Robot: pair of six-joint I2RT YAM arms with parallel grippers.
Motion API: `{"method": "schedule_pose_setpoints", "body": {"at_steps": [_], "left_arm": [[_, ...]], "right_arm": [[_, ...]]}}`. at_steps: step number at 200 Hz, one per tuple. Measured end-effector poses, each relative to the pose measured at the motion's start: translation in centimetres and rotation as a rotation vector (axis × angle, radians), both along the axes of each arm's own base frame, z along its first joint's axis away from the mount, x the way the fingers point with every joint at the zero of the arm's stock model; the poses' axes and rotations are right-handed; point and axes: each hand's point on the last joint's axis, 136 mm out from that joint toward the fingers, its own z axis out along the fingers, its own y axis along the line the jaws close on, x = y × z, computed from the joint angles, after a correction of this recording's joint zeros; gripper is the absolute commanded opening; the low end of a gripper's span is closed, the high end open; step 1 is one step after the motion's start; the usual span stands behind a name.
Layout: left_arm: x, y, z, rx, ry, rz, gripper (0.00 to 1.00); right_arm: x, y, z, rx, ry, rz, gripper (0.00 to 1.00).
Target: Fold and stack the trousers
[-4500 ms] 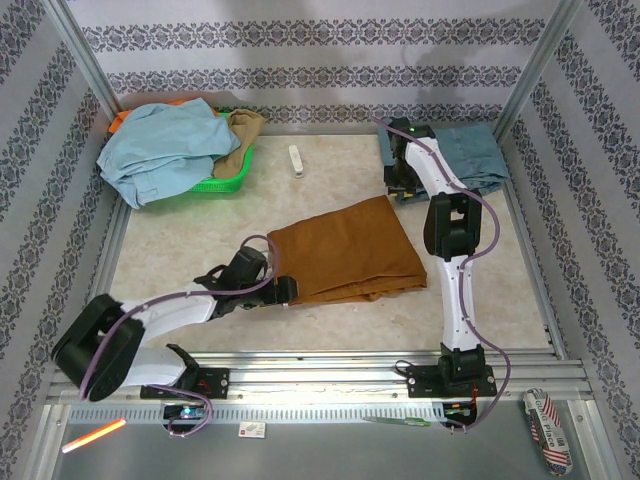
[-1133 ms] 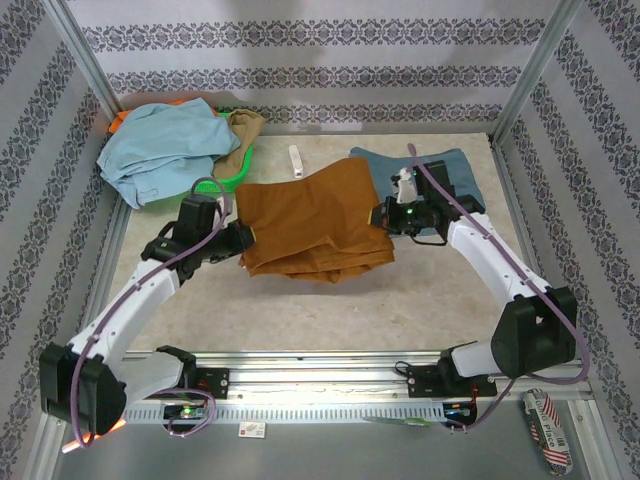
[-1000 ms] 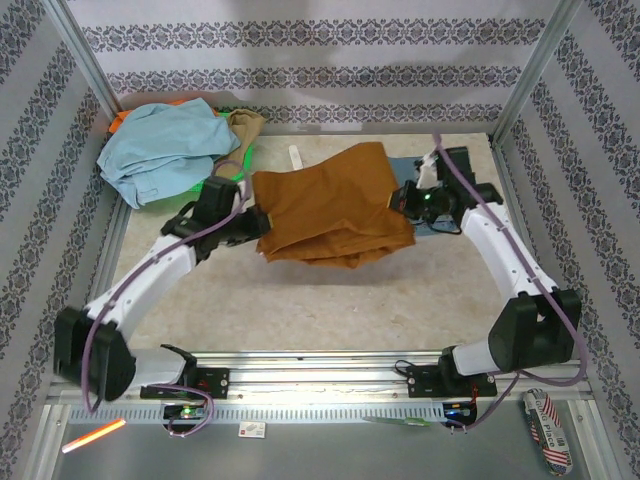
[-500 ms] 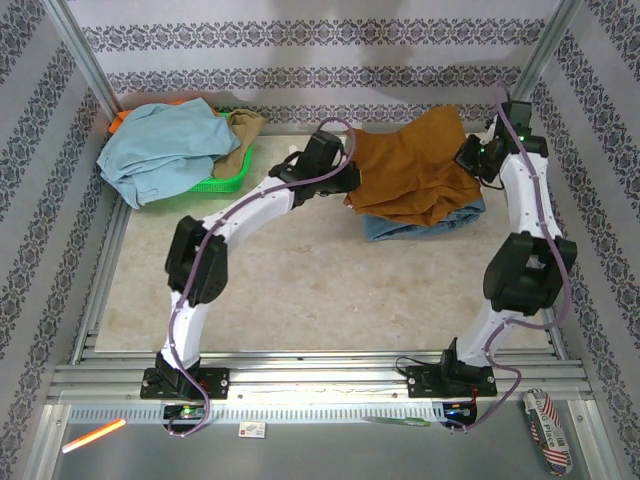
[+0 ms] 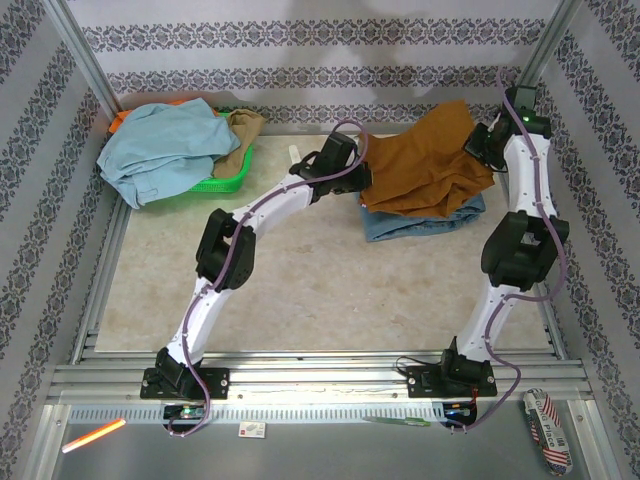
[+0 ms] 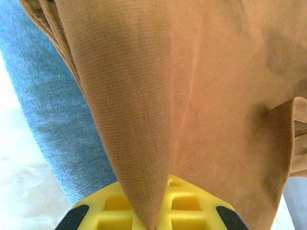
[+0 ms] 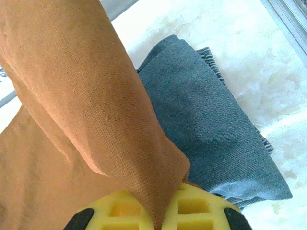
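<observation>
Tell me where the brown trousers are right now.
In the top view the trousers hang at the table's far right, held between the left gripper and right gripper, over the folded blue denim piece.

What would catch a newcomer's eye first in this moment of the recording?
The rust-brown trousers stand out first: folded, they are held up at the far right of the table, pinched between the left gripper and the right gripper. Right beneath them lies a folded blue denim piece. At the far left, a pale blue garment spills over a green basket.
</observation>
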Motion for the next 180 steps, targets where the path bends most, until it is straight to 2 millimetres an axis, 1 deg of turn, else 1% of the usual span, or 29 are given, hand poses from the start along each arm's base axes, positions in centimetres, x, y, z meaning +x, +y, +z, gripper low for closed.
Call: {"method": "schedule_pose_setpoints", "body": {"at_steps": [7, 12, 16, 27, 31, 45, 57, 62, 67, 73, 87, 96, 102, 106, 107, 118, 119, 125, 126, 127, 136, 145, 157, 170, 180], "left_arm": [[0.0, -0.1, -0.5, -0.006, 0.011, 0.003, 0.00], [0.0, -0.1, -0.8, -0.008, 0.018, 0.004, 0.00], [-0.1, -0.1, -1.3, -0.011, 0.027, 0.007, 0.00], [-0.5, -0.1, -2.5, -0.020, 0.056, 0.010, 0.01], [-0.6, 0.0, -3.1, -0.021, 0.063, 0.012, 0.04], [-0.9, 0.2, -5.1, -0.024, 0.091, 0.029, 0.05], [-1.1, 0.5, -6.9, -0.028, 0.113, 0.045, 0.16], [-1.1, 0.5, -7.5, -0.033, 0.115, 0.046, 0.23], [-1.1, 0.5, -7.9, -0.042, 0.119, 0.049, 0.32], [-1.2, 0.5, -8.5, -0.053, 0.125, 0.055, 0.39], [-1.6, 0.6, -9.8, -0.067, 0.133, 0.060, 0.50], [-1.8, 0.7, -10.6, -0.076, 0.134, 0.063, 0.50], [-1.8, 0.7, -10.7, -0.088, 0.127, 0.062, 0.51], [-1.8, 0.8, -10.5, -0.094, 0.124, 0.063, 0.51], [-1.8, 0.8, -10.5, -0.095, 0.125, 0.062, 0.52], [-2.0, 0.8, -10.5, -0.111, 0.117, 0.058, 0.54], [-2.0, 0.8, -10.4, -0.113, 0.116, 0.058, 0.54], [-2.0, 0.8, -10.3, -0.122, 0.110, 0.055, 0.55], [-2.0, 0.8, -10.3, -0.123, 0.110, 0.056, 0.55], [-2.0, 0.8, -10.3, -0.123, 0.110, 0.056, 0.55], [-2.2, 0.8, -10.1, -0.136, 0.103, 0.052, 0.56], [-2.6, 0.9, -10.1, -0.144, 0.101, 0.048, 0.56], [-3.0, 1.1, -10.0, -0.152, 0.101, 0.043, 0.56], [-3.5, 1.3, -10.1, -0.157, 0.101, 0.041, 0.55], [-3.8, 1.4, -10.1, -0.160, 0.101, 0.039, 0.54]], "right_arm": [[0.1, -0.2, -0.5, 0.001, 0.011, -0.006, 0.34], [0.2, -0.3, -0.9, -0.003, 0.018, -0.010, 0.42], [0.3, -0.5, -1.2, -0.009, 0.021, -0.010, 0.47], [0.7, -0.8, -1.8, -0.017, 0.027, -0.022, 0.55], [0.8, -0.9, -1.9, -0.025, 0.027, -0.018, 0.57], [1.0, -1.2, -2.4, -0.027, 0.032, -0.026, 0.59], [1.0, -1.1, -2.6, -0.025, 0.036, -0.025, 0.60], [0.9, -1.0, -2.7, -0.024, 0.035, -0.025, 0.60], [0.8, -0.9, -2.8, -0.024, 0.035, -0.023, 0.60], [0.5, -0.6, -3.0, -0.022, 0.037, -0.021, 0.60], [-0.7, 0.2, -3.6, -0.013, 0.052, -0.017, 0.57], [-1.3, 1.2, -3.7, -0.008, 0.059, -0.007, 0.54], [-1.5, 2.0, -3.5, -0.007, 0.056, 0.005, 0.51], [-1.5, 2.5, -3.3, -0.003, 0.050, 0.009, 0.45], [-1.5, 2.7, -3.2, -0.003, 0.048, 0.013, 0.45], [-1.1, 4.8, -2.6, 0.006, 0.023, 0.048, 0.29], [-1.1, 5.0, -2.6, 0.007, 0.022, 0.051, 0.29], [-0.6, 6.3, -2.3, 0.011, 0.006, 0.077, 0.18], [-0.6, 6.4, -2.3, 0.012, 0.005, 0.081, 0.15], [-0.5, 6.7, -2.2, 0.012, 0.001, 0.088, 0.15], [0.0, 8.2, -2.4, 0.019, -0.008, 0.116, 0.00], [0.4, 9.8, -3.0, 0.039, -0.007, 0.135, 0.00], [0.8, 10.8, -4.5, 0.052, 0.016, 0.152, 0.00], [0.5, 10.7, -7.1, 0.066, 0.055, 0.142, 0.00], [-0.8, 10.2, -9.8, 0.076, 0.114, 0.123, 0.00]]}}
